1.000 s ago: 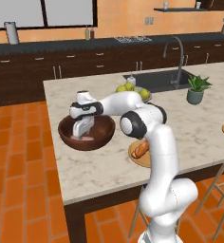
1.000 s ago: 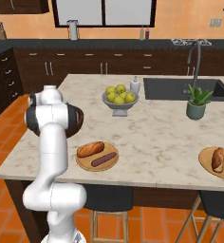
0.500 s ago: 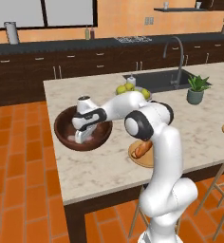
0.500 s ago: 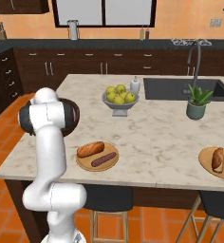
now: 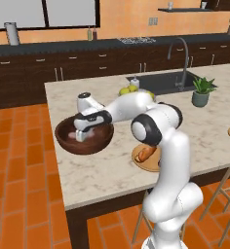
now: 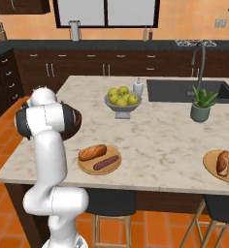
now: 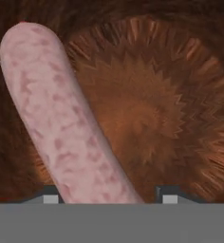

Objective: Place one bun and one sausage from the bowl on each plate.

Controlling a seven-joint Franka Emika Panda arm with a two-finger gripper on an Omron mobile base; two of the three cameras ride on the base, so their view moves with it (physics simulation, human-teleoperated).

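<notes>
The dark reddish-brown wooden bowl [image 5: 63, 141] stands on the island's left part, and my gripper [image 5: 83, 136] reaches down into it. In the hand view a pale pink sausage [image 7: 57, 118] is held slanted just off the bowl's floor [image 7: 161, 109]. Its lower end sits between my fingertips [image 7: 50, 195]. The gripper [image 7: 107, 197] is closed on it. The near plate [image 6: 87, 169] carries a bun [image 6: 92, 152] and a dark sausage [image 6: 106, 162]. The right plate [image 6: 209, 162] carries a bun [image 6: 222, 162].
A grey footed bowl of yellow-green fruit [image 6: 121, 99] and a soap bottle [image 6: 138, 87] stand mid-island. The sink [image 6: 179, 89] with its tap and a potted plant [image 6: 201, 104] are to the right. Stools stand under the near edge.
The hand has begun to rise in the bowl, and the jaws have narrowed around the pink sausage.
</notes>
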